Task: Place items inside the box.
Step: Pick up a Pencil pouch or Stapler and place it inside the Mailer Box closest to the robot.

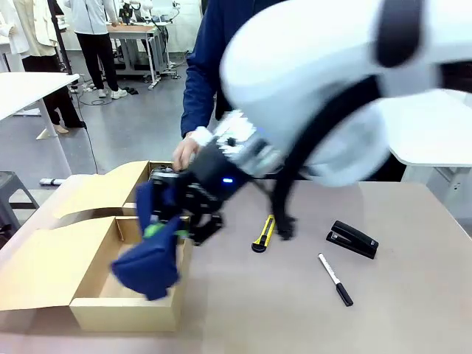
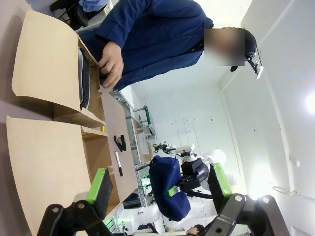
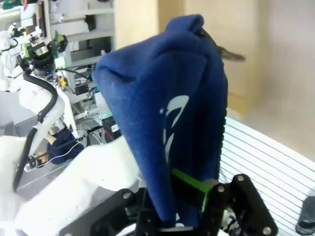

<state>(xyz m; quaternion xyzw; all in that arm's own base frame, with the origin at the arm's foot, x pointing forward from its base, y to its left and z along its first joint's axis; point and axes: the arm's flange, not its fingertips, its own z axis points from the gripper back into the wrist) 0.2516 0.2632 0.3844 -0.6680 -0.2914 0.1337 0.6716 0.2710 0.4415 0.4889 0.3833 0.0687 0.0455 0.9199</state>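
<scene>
The right pincer [image 1: 171,220] reaches in from the right of the front view to left of centre. Its pads are clamped on a navy pouch [image 1: 147,265] that hangs over the open cardboard box [image 1: 125,313] at the lower left. The pouch's lower end sits within the box's outline, though I cannot tell whether it touches the bottom.

The right wrist view shows the same grip close up: the pouch stands in the middle of the frame, pinched between the black fingers, with a green pad [image 3: 189,184] pressing its side.

The left pincer [image 2: 159,174] stands open at the bottom of the left wrist view, with nothing between its green pads.

A person in a dark blue top stands at the far side of the counter, one hand [image 1: 184,153] at a second open box behind the first, above and left of centre.

Three things lie on the bare counter [image 1: 295,317] to the right of the box, all apart from one another:
- a yellow-and-black utility knife [image 1: 263,234] near the middle
- a black stapler [image 1: 352,239] further right
- a white marker [image 1: 335,279] with a black cap, lower down between the two
</scene>
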